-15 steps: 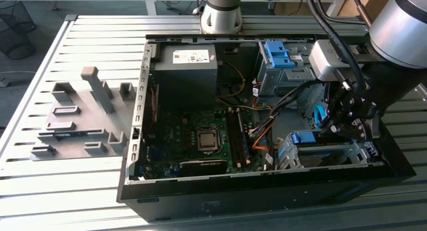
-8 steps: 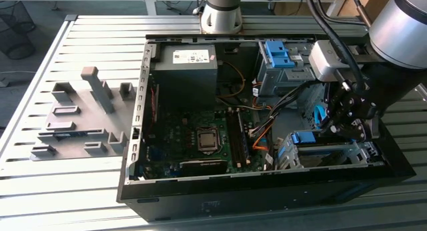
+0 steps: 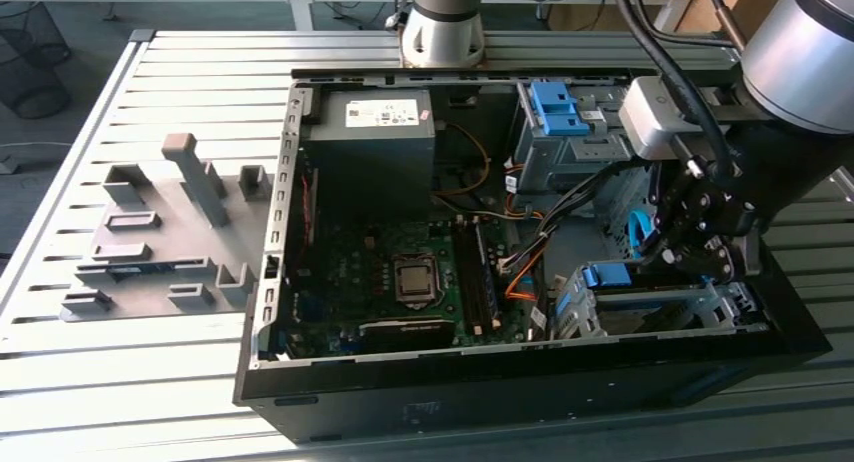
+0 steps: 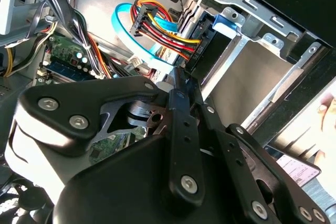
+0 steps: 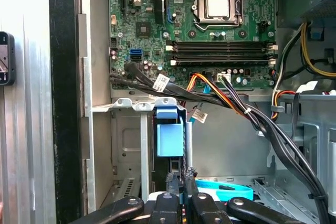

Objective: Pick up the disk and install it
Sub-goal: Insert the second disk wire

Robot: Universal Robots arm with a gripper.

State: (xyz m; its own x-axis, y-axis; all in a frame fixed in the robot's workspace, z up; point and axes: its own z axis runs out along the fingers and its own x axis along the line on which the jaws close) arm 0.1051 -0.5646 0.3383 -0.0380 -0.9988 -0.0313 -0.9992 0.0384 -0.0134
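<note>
— Disk [image 5: 169,139] location? You see it upright in the drive cage [image 5: 131,106] in the first wrist view.
— Tool [image 5: 181,182]? Clenched at its edge; exterior view shows the open computer case [image 3: 287,232] on your table [image 3: 80,382].

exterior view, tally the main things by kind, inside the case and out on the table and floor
open computer case: 1
dark power supply box: 1
bare blue bracket: 1
disk in its blue carrier: 1
grey fixture on the table: 1
mesh bin: 1
total: 6
</note>
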